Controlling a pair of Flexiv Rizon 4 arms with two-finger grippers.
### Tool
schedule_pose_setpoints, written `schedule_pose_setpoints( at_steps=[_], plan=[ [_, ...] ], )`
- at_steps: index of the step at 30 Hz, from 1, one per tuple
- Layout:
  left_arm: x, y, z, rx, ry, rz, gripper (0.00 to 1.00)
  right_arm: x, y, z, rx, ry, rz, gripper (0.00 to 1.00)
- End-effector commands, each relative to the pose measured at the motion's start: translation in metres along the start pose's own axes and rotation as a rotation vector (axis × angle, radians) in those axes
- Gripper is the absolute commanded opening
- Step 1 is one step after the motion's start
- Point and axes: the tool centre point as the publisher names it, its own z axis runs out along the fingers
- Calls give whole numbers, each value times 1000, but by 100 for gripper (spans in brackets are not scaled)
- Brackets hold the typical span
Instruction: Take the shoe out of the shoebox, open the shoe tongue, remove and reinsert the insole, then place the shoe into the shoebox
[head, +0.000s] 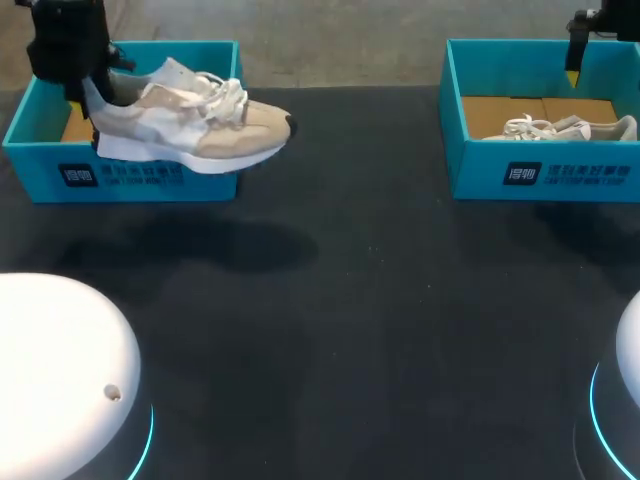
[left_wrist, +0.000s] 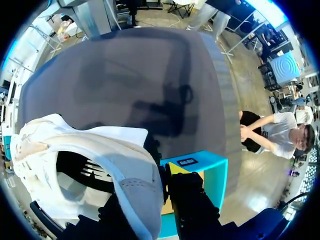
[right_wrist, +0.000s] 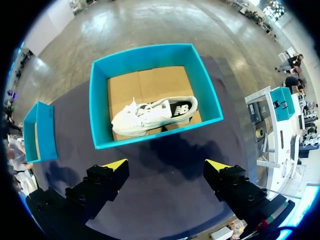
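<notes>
A dark table (head: 350, 330) fills the head view, with a blue box at each far corner. The left shoebox (head: 210, 178) stands at the far left corner, open at the top, its brown cardboard floor showing beside the arm. The shoe (head: 200, 125), a white and beige sneaker with white laces, hangs in the air over that box's front wall. Its heel is over the box and its toe juts out past the box's inner end, towards the middle of the table. Its shadow lies on the table in front of the box.

The left gripper (left_wrist: 147, 192) is pinched on the shoe's heel: in the left wrist view the grey heel collar sits between the two dark fingers, one yellow tip showing just beside it. The shoe's opening and white upper stretch away ahead of the fingers, with a corner of the blue box below.

The right shoebox (head: 480, 175) stands at the far right corner. A second shoe (head: 570, 128), white, stands on its sole on the cardboard floor inside. The right gripper (right_wrist: 165, 167) hangs above that box's far right end with its fingers spread wide, holding nothing. In its wrist view the box and the shoe in it lie well ahead of the yellow tips.
</notes>
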Motion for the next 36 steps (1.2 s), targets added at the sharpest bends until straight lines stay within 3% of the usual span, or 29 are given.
schedule_pose_setpoints(
  at_steps=[1,14,26,36],
  plan=[
    [2,-9,-1,-139,-3,0,0,0,1,0,2,-1,0,100],
    [2,-9,-1,-139,-3,0,0,0,1,0,2,-1,0,100],
    [-47,-63,4,-140,92,-60,0,0,1,0,2,-1,0,100],
    [-102,-110,41,-84,46,-83,0,0,1,0,2,-1,0,100]
  ],
)
